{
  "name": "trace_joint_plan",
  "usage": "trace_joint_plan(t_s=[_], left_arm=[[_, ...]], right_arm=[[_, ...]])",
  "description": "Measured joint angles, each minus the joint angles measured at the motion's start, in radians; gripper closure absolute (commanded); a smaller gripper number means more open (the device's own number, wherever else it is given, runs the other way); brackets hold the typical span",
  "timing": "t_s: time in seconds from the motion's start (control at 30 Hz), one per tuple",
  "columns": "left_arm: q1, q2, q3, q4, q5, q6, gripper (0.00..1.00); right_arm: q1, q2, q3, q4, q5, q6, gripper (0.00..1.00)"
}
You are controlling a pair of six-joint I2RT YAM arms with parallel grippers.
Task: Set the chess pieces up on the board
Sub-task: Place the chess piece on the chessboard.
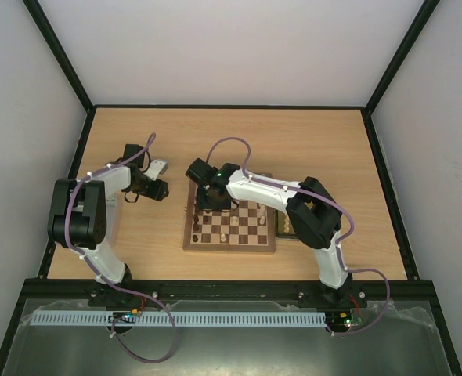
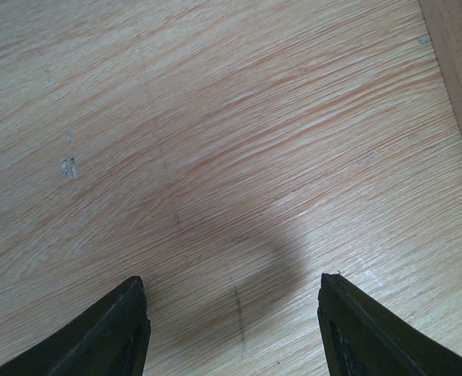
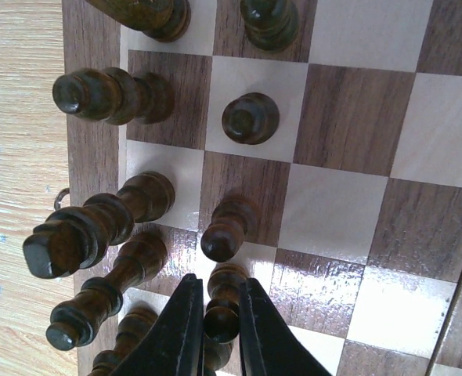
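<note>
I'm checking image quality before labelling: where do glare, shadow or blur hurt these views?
Right wrist view: glare whitens the glossy board squares near the right gripper; the dark chess pieces stay fairly sharp. Left wrist view: a soft shadow lies on the table between the blurred fingers. Top view: evenly lit, pieces too small to tell apart.

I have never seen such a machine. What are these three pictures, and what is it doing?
The overhead view shows two robot arms bolted to a wooden table. Between them lies a chessboard with small wooden pieces. The other pictures come from a camera on each wrist. The left gripper hangs open over bare table, holding nothing. The right gripper has its two dark fingers close around a dark pawn standing on the board; whether it is gripping or letting go is unclear.
</note>
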Motion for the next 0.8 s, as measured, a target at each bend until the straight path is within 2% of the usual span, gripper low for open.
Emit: trace_joint_plan(t_s=[0.8], left_arm=[[0.000, 0.000, 0.000, 0.000, 0.000, 0.000, 0.39]], right_arm=[[0.000, 0.000, -0.009, 0.008, -0.012, 0.000, 0.83]])
